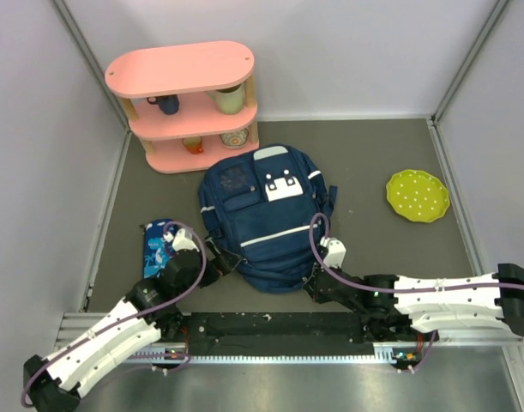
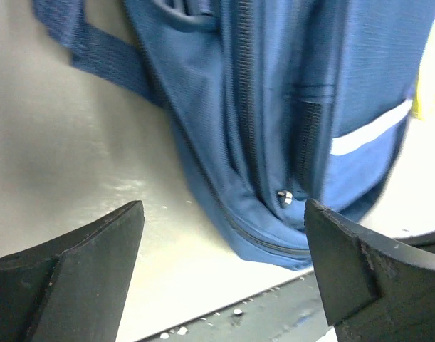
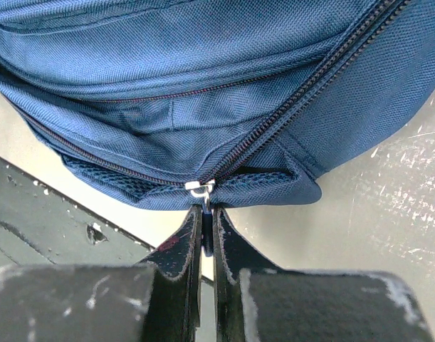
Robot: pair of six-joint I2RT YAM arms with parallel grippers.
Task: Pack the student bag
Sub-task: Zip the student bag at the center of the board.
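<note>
The student bag, navy blue with white patches and a thin white stripe, lies flat in the middle of the table. My right gripper is shut on the dark zipper pull hanging from the silver slider at the bag's near right edge. My left gripper is open at the bag's near left corner, with nothing between its fingers. The bag's lower edge and a small silver zipper slider lie just beyond the left fingers.
A pink three-tier shelf with cups and bowls stands at the back left. A yellow-green dotted plate lies at the right. A bright blue patterned pencil case lies beside the left arm. The black mounting rail runs along the near edge.
</note>
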